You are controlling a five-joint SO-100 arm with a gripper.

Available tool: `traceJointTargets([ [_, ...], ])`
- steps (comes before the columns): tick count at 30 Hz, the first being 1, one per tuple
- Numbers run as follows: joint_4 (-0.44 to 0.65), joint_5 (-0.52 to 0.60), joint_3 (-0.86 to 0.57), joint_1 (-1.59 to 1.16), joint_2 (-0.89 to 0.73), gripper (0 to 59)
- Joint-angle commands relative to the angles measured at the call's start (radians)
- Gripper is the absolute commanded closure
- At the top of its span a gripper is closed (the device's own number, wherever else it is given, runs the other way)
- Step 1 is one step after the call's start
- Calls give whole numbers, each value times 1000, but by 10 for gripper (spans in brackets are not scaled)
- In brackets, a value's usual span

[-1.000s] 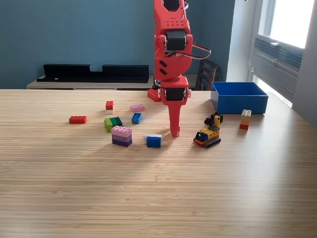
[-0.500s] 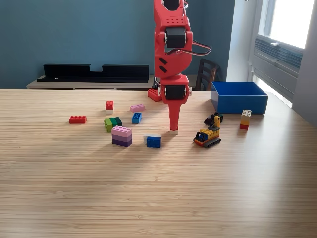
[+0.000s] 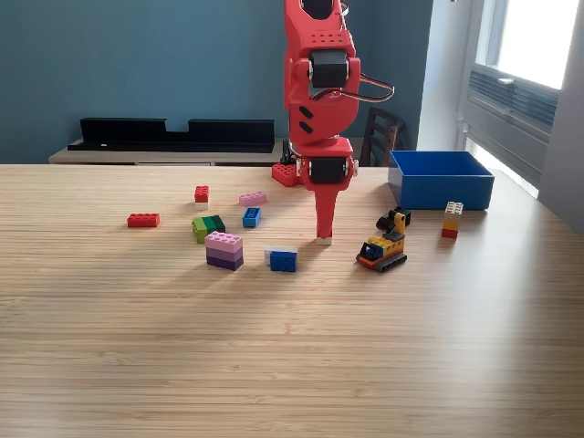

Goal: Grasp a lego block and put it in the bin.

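Your gripper [image 3: 323, 235] points straight down with its jaws drawn together, pinching a small pale block [image 3: 323, 241] just above the table [image 3: 292, 347]. The blue bin [image 3: 442, 179] sits well apart, toward the exterior view's right. A blue-and-white block [image 3: 282, 259] lies nearby.

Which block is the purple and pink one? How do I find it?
Start at the red robot arm in the middle of the wooden table. Look to the exterior view's left of its claw tip: the pink and purple block is a stack, pink above purple.
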Motion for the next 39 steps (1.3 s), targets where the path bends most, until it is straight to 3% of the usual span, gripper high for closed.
traceJointTargets([
  [1,155,21,-172,-51,32,572],
  [6,405,32,-457,-150,34,574],
  [10,515,34,-598,-318,34,575],
  [29,523,-140,-511,-1054,20,576],
  [36,523,-187,-472,-1190,15,570],
  [37,523,-190,-474,-1192,15,549],
  [39,523,-212,-476,-1192,15,375],
])
